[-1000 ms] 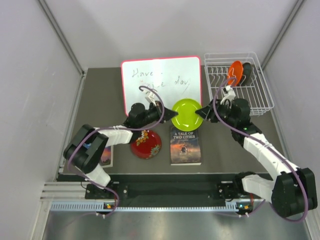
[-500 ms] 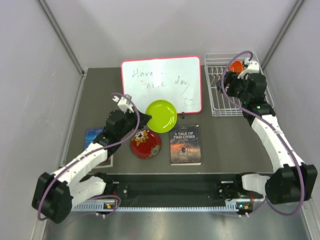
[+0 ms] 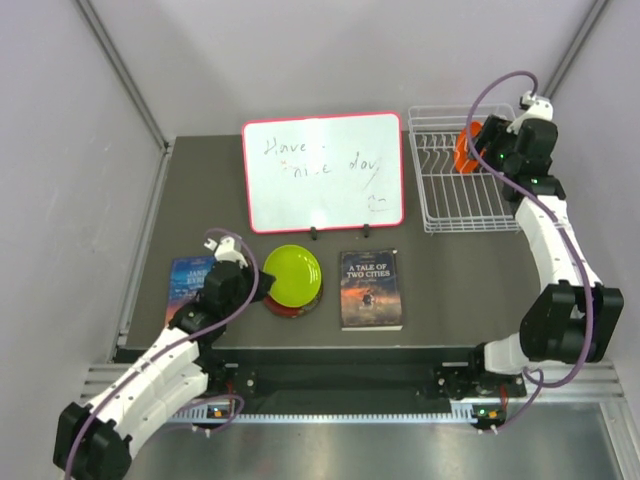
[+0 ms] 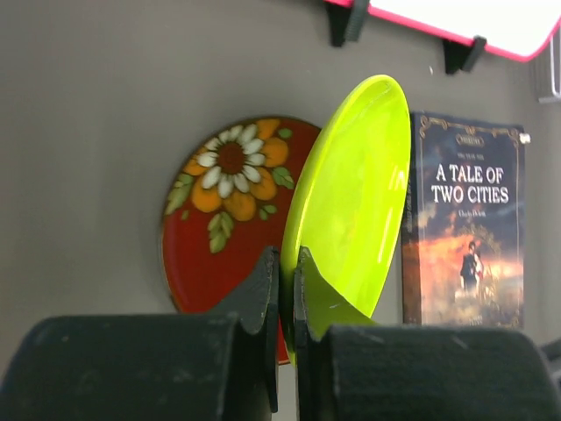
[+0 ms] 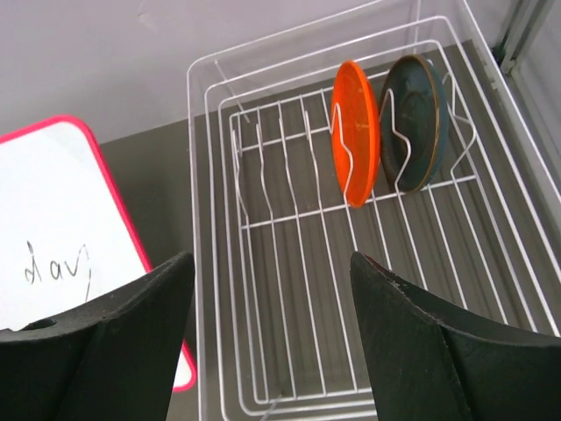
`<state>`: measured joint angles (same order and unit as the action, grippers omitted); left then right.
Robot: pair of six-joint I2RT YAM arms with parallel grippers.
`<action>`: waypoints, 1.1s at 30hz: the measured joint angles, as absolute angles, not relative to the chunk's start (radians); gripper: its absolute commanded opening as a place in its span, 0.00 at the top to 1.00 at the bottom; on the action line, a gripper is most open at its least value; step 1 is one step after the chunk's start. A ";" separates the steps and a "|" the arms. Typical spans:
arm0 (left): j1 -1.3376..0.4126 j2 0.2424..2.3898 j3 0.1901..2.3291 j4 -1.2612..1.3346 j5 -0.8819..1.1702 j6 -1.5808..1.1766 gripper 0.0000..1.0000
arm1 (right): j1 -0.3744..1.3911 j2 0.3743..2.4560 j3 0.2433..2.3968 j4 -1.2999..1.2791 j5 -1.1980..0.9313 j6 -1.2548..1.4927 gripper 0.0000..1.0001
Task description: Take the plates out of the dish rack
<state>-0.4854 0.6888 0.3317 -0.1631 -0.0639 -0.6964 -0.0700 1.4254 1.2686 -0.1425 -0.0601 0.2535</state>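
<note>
My left gripper (image 3: 250, 288) (image 4: 287, 263) is shut on the rim of the lime green plate (image 3: 292, 275) (image 4: 355, 202), holding it just above the dark red flower plate (image 3: 290, 308) (image 4: 223, 206) that lies on the table. The orange plate (image 5: 356, 132) (image 3: 464, 149) and the teal plate (image 5: 419, 123) stand upright in the slots of the white wire dish rack (image 3: 450, 205) (image 5: 263, 289) at the back right. My right gripper (image 5: 272, 263) (image 3: 487, 140) is open and empty, above the rack, short of the two plates.
A red-framed whiteboard (image 3: 322, 170) stands at the back middle. A book, "A Tale of Two Cities" (image 3: 369, 290), lies right of the plates, and another book (image 3: 188, 285) lies at the left. Grey walls close in both sides.
My left gripper has carried the green plate down and toward the near edge, over the red plate. My right arm has swung back and now hovers open over the rack.
</note>
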 measured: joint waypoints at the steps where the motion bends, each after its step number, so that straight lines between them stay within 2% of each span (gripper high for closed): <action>1: -0.485 0.677 0.332 -0.174 -0.078 -0.699 1.00 | -0.074 1.431 1.275 -0.143 -0.060 0.253 0.28; 6: -0.485 0.644 0.323 -0.205 -0.155 -0.723 1.00 | -0.083 1.469 1.285 -0.141 -0.061 0.253 0.28; 15: -0.485 0.687 0.284 -0.200 -0.152 -0.779 1.00 | -0.110 1.526 1.299 -0.150 -0.061 0.245 0.28; 19: -0.485 0.697 0.284 -0.199 -0.146 -0.804 0.74 | -0.116 1.539 1.322 -0.157 -0.060 0.237 0.28; 23: -0.485 0.706 0.284 -0.214 -0.129 -0.818 0.56 | -0.119 1.567 1.350 -0.160 -0.053 0.226 0.29; 27: -0.485 0.714 0.284 -0.246 -0.119 -0.821 0.48 | -0.132 1.604 1.358 -0.157 -0.054 0.219 0.29; 33: -0.485 0.703 0.284 -0.287 -0.116 -0.815 0.26 | -0.142 1.652 1.367 -0.166 -0.062 0.215 0.29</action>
